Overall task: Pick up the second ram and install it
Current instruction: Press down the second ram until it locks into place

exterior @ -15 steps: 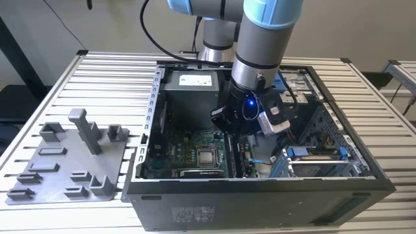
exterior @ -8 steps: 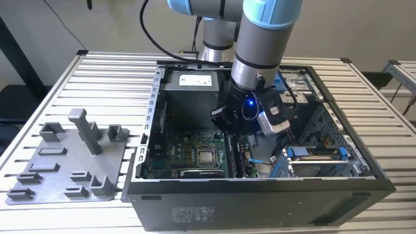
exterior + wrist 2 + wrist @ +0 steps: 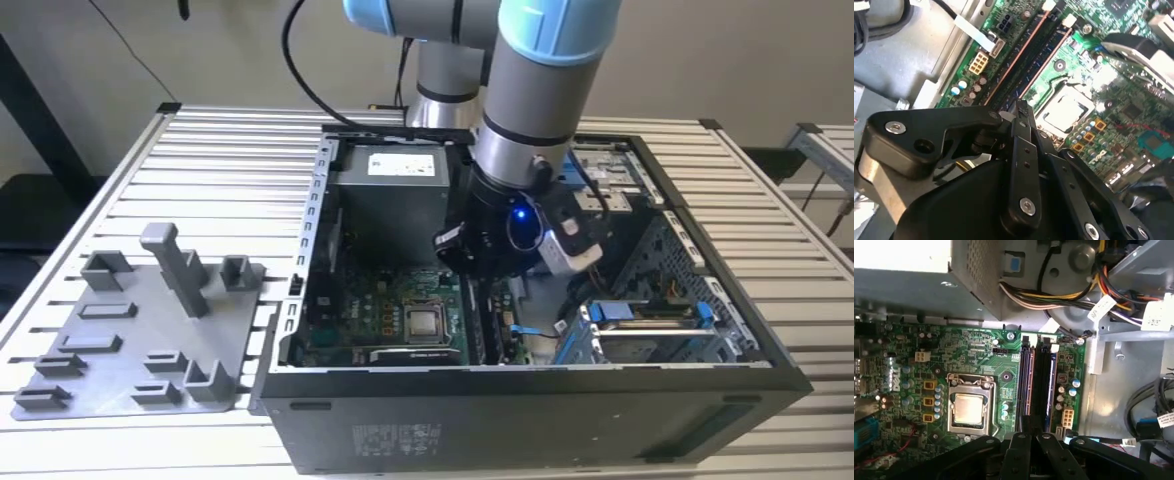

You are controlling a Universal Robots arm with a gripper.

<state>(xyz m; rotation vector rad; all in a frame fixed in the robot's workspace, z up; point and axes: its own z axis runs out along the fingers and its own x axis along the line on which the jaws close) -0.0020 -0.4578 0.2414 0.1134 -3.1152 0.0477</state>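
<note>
From the exterior view I lose the tool [image 3: 497, 262] behind the arm's wrist; my first wrist view cuts the memory slots [image 3: 1036, 385] off behind the tool's linkage.

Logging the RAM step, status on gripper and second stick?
Gripper inside computer case, over motherboard slots. Fingers together; whether second ram is between them, cannot tell. Nothing in the way.

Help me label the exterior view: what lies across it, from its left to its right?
Grey tray → computer case, with the processor socket inside, then the gripper above the memory slots, then the drive cage.
</note>
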